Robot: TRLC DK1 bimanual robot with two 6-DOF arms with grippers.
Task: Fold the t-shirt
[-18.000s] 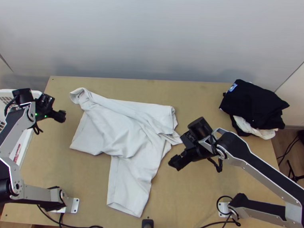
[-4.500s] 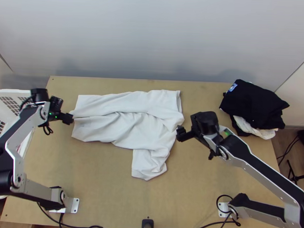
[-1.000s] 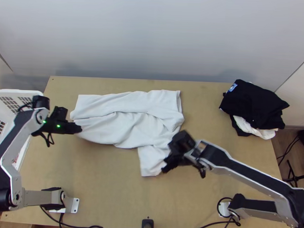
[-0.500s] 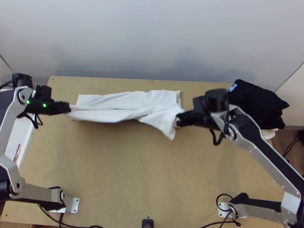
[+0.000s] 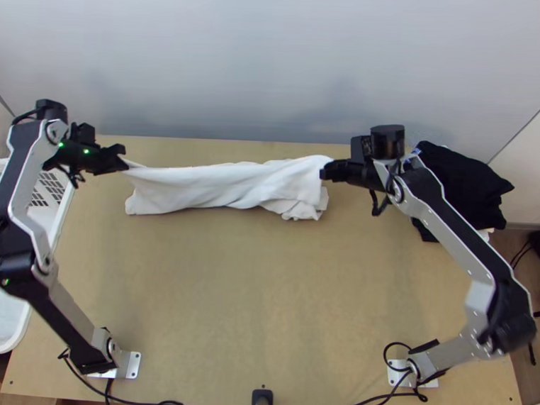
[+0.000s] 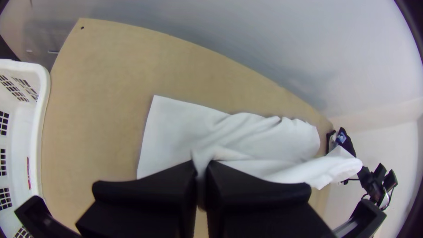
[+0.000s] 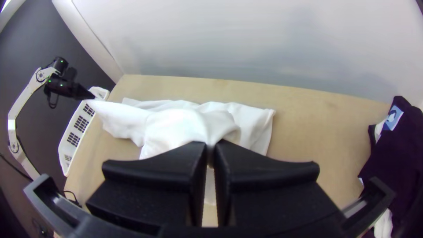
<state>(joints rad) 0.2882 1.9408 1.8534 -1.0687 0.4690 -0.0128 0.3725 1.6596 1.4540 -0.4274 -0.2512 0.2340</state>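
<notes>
Your left hand [image 6: 201, 165] and right hand [image 7: 211, 145] clamp the shirt [image 5: 228, 187]. Tension between them likely keeps the fold straight.

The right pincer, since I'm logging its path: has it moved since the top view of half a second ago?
Yes. In the top view the right pincer now sits further up the picture, closer to the table's far edge.

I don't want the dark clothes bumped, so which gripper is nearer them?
Right. The right gripper holds the shirt at the end toward the dark clothes; the left gripper holds the opposite end.
</notes>
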